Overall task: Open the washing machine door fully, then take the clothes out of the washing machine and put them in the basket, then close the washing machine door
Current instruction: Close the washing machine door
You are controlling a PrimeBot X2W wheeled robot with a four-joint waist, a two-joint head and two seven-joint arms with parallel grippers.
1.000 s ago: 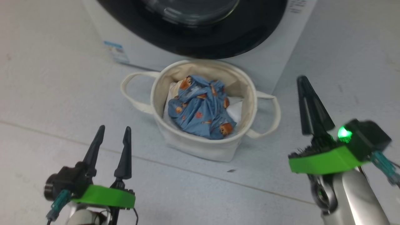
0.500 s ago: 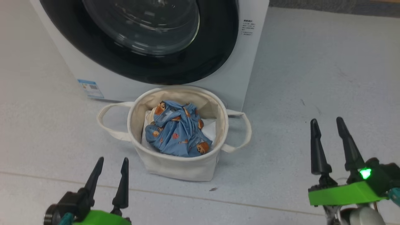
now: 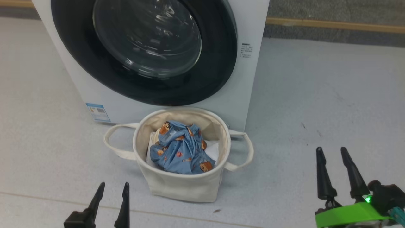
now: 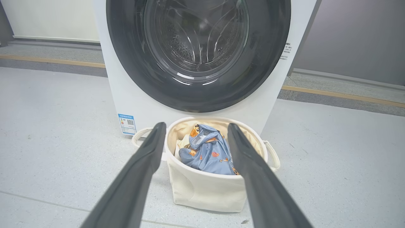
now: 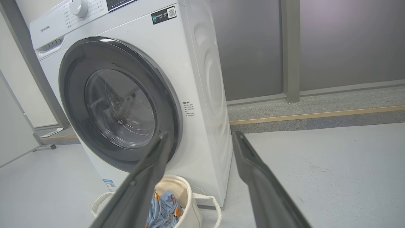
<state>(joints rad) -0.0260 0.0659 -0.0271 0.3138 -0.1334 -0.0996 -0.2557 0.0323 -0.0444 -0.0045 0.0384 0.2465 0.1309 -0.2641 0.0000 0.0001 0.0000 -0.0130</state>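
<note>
The white washing machine (image 3: 253,25) stands at the back, and its black-rimmed washing machine door (image 3: 148,44) lies flush against its front, shut. Right in front of it the cream basket (image 3: 180,190) holds the blue bear-print clothes (image 3: 180,152) on a white sheet. My left gripper (image 3: 114,184) is open at the lower left, short of the basket. My right gripper (image 3: 331,149) is open at the lower right, well off to the basket's side. Both are empty. The left wrist view has open fingers (image 4: 142,167) framing the basket (image 4: 205,193), the clothes (image 4: 208,152) and the door (image 4: 126,63). The right wrist view looks past open fingers (image 5: 250,164) at the door (image 5: 120,104).
A low grey kerb with a tan strip (image 3: 332,25) runs behind the washer to the right. Bare grey floor (image 3: 316,95) spreads on the right, and a floor seam (image 3: 38,198) crosses the near left. A small blue label (image 3: 98,111) is stuck to the washer's lower left corner.
My right gripper's fingers have parted from shut to open. The head camera has tilted up, so more of the washer shows and both grippers sit lower in view.
</note>
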